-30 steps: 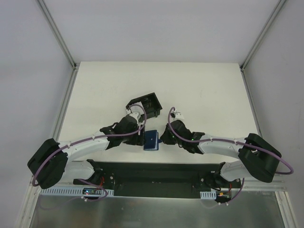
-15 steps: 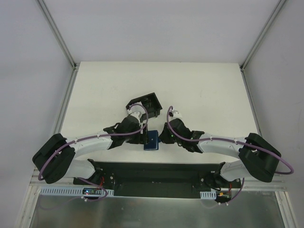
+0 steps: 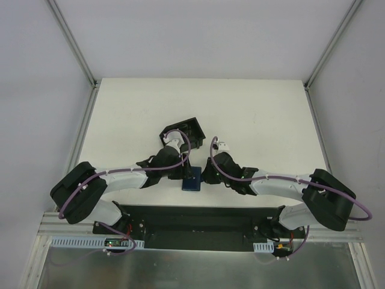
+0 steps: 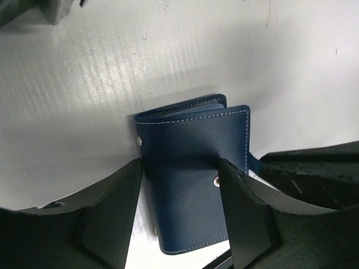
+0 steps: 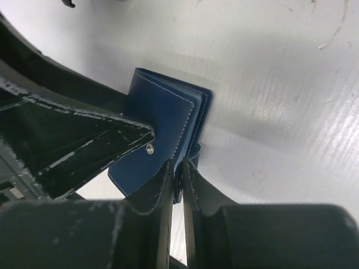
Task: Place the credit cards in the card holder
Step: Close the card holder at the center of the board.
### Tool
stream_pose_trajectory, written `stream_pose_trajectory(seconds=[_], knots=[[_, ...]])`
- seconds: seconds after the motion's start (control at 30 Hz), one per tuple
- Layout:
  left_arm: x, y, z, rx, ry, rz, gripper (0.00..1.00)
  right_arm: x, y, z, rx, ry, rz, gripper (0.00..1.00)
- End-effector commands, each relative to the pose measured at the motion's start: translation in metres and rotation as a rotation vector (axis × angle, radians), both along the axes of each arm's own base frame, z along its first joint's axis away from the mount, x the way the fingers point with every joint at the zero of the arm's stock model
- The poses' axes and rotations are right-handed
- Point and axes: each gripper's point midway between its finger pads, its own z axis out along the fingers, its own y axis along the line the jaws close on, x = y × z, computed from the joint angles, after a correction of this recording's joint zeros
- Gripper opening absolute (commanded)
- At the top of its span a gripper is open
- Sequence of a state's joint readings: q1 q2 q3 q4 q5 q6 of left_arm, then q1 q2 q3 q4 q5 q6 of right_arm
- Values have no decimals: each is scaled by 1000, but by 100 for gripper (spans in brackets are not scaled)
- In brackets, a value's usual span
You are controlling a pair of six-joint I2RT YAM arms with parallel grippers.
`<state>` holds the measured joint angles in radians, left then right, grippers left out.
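- Right end effector (image 5: 178, 171): closed, pinching one edge of the blue card holder (image 5: 162, 112).
- Left end effector (image 4: 179, 176): open, its fingers straddling the card holder.
- The card holder lies on the white worktop (image 3: 252, 114) between both arms, near a black box (image 3: 183, 129).

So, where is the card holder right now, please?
In the top view the card holder sits front centre on the table, between the left gripper and the right gripper pinching its edge.
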<state>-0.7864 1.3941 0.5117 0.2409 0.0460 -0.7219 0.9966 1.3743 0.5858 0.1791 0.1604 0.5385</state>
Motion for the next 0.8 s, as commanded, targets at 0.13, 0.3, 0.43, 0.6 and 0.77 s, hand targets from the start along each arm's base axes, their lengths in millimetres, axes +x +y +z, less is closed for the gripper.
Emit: stream_pose_trajectory(seconds=[0.13,0.3,0.43,0.6,0.77], knots=[[-34,30,-49,170,138,7,47,3,32,19,38,-51,54,13],[-38,37,-54,200,141,34,43,6,37,15,2,-35,49,14],[-41,38,-54,198,148,45,42,5,37,12,-35,-29,30,14],[-43,40,-48,178,135,51,46,4,33,2,-88,1,24,14],[-48,45,-43,160,130,60,48,-1,38,-20,-70,60,5,14]])
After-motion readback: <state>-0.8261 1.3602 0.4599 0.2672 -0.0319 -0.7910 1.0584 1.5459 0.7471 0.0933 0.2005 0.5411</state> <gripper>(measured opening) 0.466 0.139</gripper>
